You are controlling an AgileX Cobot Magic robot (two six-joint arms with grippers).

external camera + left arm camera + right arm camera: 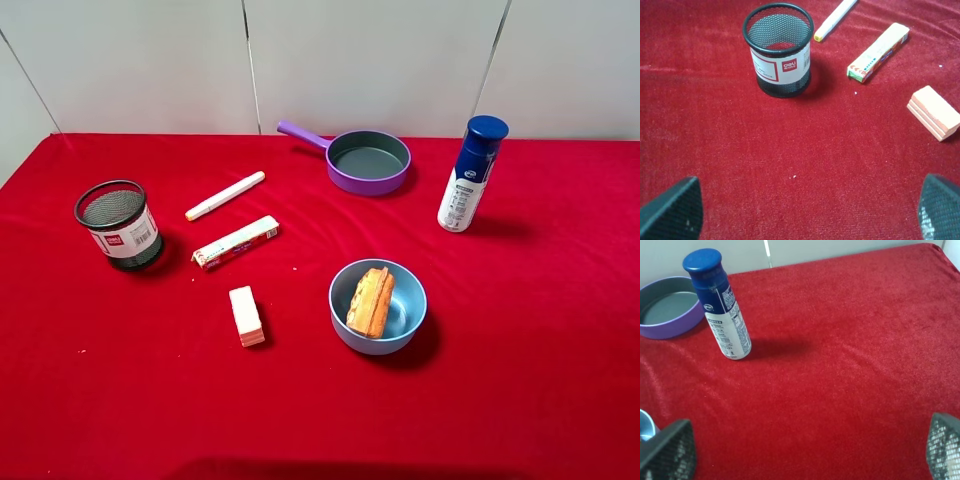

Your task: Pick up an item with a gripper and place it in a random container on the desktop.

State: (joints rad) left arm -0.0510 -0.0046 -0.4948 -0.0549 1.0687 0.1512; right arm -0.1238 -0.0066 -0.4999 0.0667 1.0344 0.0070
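The orange-brown waffle wedge (pixel 371 301) lies inside the light blue bowl (pixel 409 322) on the red cloth desktop (pixel 500 350), front of centre. Neither arm shows in the exterior high view. In the left wrist view my left gripper (pixel 805 212) is open and empty, its fingertips (pixel 675 210) wide apart over bare cloth. In the right wrist view my right gripper (pixel 805 452) is open and empty too, fingertips (pixel 670 450) wide apart; a sliver of the bowl's rim (pixel 645 422) shows beside one finger.
A purple pan (pixel 368 160) with handle sits at the back. A blue-capped white bottle (pixel 470 175) stands at back right. On the left are a black mesh pen cup (pixel 118 225), a white marker (pixel 225 195), a wrapped candy bar (pixel 236 242) and a pale block (pixel 246 316).
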